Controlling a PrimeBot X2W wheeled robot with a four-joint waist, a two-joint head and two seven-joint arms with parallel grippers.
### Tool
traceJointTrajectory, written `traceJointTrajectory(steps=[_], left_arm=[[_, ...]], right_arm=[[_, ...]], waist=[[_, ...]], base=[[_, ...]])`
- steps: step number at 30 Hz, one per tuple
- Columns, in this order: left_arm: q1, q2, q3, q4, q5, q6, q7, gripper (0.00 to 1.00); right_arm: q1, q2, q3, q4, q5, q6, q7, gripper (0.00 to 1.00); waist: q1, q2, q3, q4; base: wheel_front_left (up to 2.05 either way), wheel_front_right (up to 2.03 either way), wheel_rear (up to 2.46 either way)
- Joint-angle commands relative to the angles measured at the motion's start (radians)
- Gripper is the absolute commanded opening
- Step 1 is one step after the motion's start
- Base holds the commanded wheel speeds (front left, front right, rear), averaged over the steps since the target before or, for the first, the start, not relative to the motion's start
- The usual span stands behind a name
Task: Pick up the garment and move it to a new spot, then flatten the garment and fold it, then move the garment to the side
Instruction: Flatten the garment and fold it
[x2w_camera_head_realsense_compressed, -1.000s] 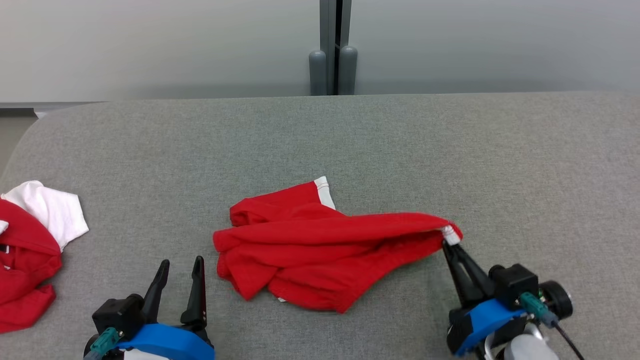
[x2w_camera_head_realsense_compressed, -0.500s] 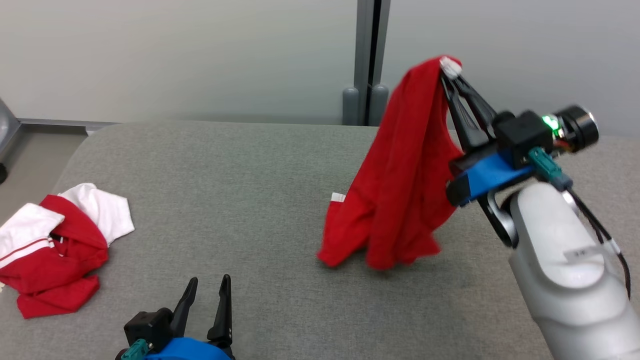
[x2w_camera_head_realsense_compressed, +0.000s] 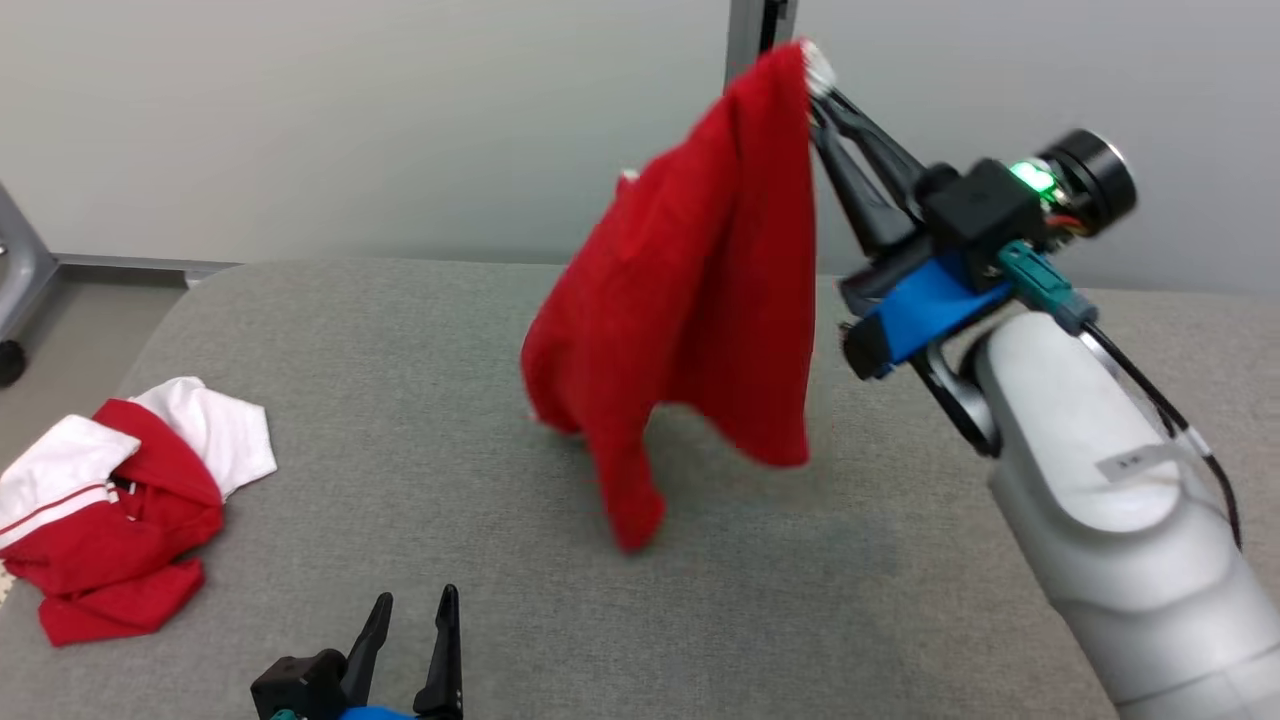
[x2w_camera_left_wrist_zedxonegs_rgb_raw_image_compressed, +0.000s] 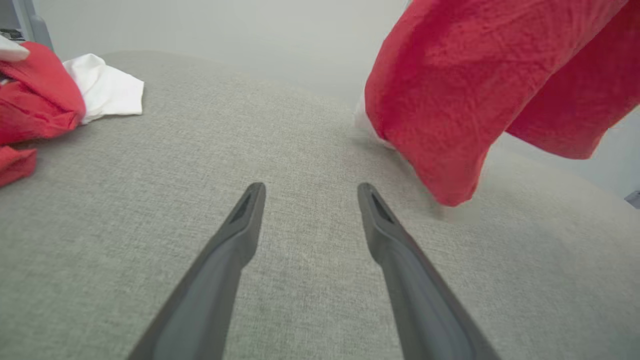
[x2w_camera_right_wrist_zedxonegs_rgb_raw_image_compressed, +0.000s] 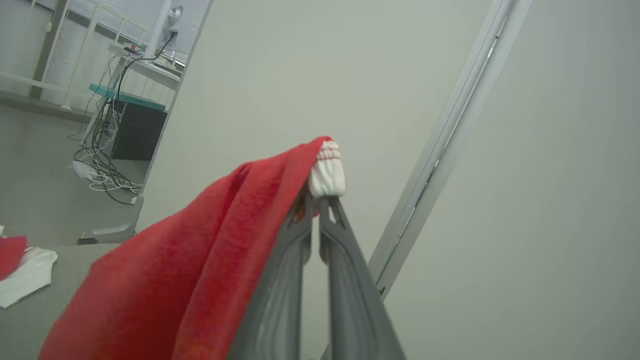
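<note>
Garment (x2w_camera_head_realsense_compressed: 690, 300) hangs over the grey cushion (x2w_camera_head_realsense_compressed: 400, 330), its white-trimmed edge pinched tight in the right gripper (x2w_camera_head_realsense_compressed: 815, 78). The left gripper (x2w_camera_head_realsense_compressed: 412, 610) sits low, fingers spread wide and empty. The pick-up step appears underway; next it needs setting down at a fresh spot. The forearm's small sticker (x2w_camera_head_realsense_compressed: 1130, 462) is unreadable.

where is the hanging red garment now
The red garment hangs at the head view's centre, pinched at its top by the right gripper, over the grey surface.
</note>
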Motion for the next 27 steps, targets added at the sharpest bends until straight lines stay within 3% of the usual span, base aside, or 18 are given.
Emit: traceJointTrajectory(steps=[1, 7, 11, 12, 13, 14, 20, 27], left_arm=[[0.002, -0.003, -0.001, -0.003, 0.007, -0.002, -0.003, 1.0], [-0.018, 0.002, 0.004, -0.018, 0.011, -0.002, -0.003, 1.0], [-0.034, 0.01, -0.013, -0.033, 0.006, -0.002, -0.003, 1.0], [-0.036, 0.012, -0.016, -0.038, 0.002, -0.002, -0.003, 1.0], [-0.04, 0.017, -0.024, -0.043, 0.001, -0.002, -0.003, 1.0], [-0.041, 0.021, -0.03, -0.047, -0.001, -0.002, -0.003, 1.0], [-0.041, 0.034, -0.059, -0.063, -0.016, -0.002, -0.003, 1.0], [-0.057, 0.036, -0.061, -0.077, -0.033, -0.002, -0.003, 1.0]], right_arm=[[0.042, -0.032, -0.023, 0.011, -0.002, 0.0, -0.005, 0.0], [0.254, -0.127, -0.138, 0.096, -0.034, 0.0, 0.031, 0.0], [0.396, -0.148, -0.251, 0.165, -0.061, 0.0, 0.042, 0.0], [0.427, -0.146, -0.283, 0.18, -0.074, 0.0, 0.041, 0.08], [0.456, -0.138, -0.318, 0.191, -0.082, 0.0, 0.039, 0.88], [0.478, -0.124, -0.346, 0.196, -0.09, 0.0, 0.033, 1.0], [0.574, -0.048, -0.438, 0.17, -0.154, 0.0, 0.008, 1.0], [0.647, 0.027, -0.461, 0.099, -0.17, 0.0, -0.006, 1.0]], waist=[[0.0001, 0.0, -0.004, -0.018], [0.0001, 0.0, 0.024, -0.081], [0.0001, 0.0, 0.051, -0.109], [0.0001, 0.0, 0.057, -0.115], [0.0001, 0.0, 0.062, -0.121], [0.0001, 0.0, 0.066, -0.127], [0.0001, 0.0, 0.076, -0.16], [0.0001, 0.0, 0.08, -0.192]], base=[[0.0, 0.0, 0.0], [0.0, 0.0, 0.0], [0.0, 0.0, 0.0], [0.0, 0.0, 0.0], [0.0, 0.0, 0.0], [0.0, 0.0, 0.0], [0.0, 0.0, 0.0], [0.0, 0.0, 0.0]])
